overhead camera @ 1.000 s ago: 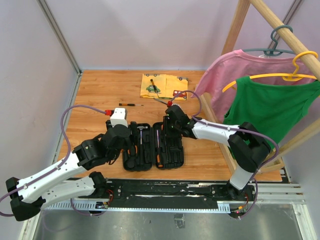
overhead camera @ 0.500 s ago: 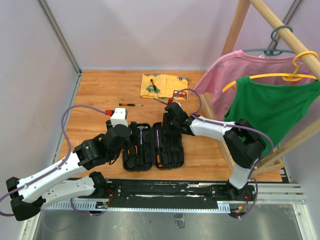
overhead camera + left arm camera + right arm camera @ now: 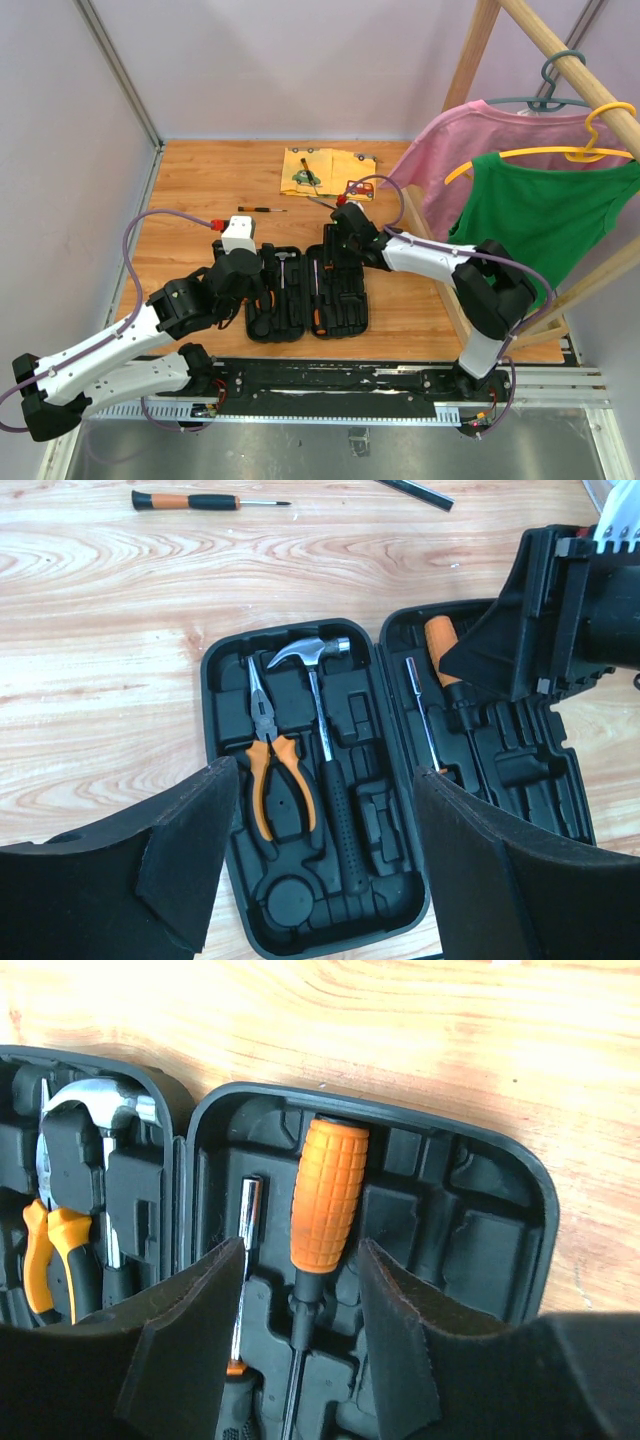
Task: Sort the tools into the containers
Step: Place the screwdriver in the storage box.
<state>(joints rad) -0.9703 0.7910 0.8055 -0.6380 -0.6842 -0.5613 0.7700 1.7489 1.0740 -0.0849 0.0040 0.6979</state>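
The black tool case [image 3: 350, 312] lies open near the table's front. Its left half [image 3: 215, 660] holds orange-handled pliers [image 3: 272, 775] and a claw hammer [image 3: 312, 650]. An orange-handled screwdriver [image 3: 328, 1195] rests in a slot of the right half [image 3: 520, 1190], beside a thin chrome-shafted tool [image 3: 248, 1215]. My right gripper [image 3: 300, 1250] is open, its fingers either side of that handle and apart from it. Over the left half hovers my left gripper [image 3: 325, 780], open and empty. On the bare wood behind lie a small orange-and-black screwdriver [image 3: 262, 209] and a dark tool [image 3: 322, 203].
A yellow printed cloth [image 3: 335, 165] lies at the back with a small tool [image 3: 308, 172] on it. The wooden rack's base [image 3: 440, 255] runs along the right, with a pink shirt [image 3: 450, 150] and a green one [image 3: 545, 215] hanging over it. Walls close off the left and back.
My right gripper's jaws have spread and let go of the orange-handled screwdriver, which now lies in the case's right half. The left arm has not moved.
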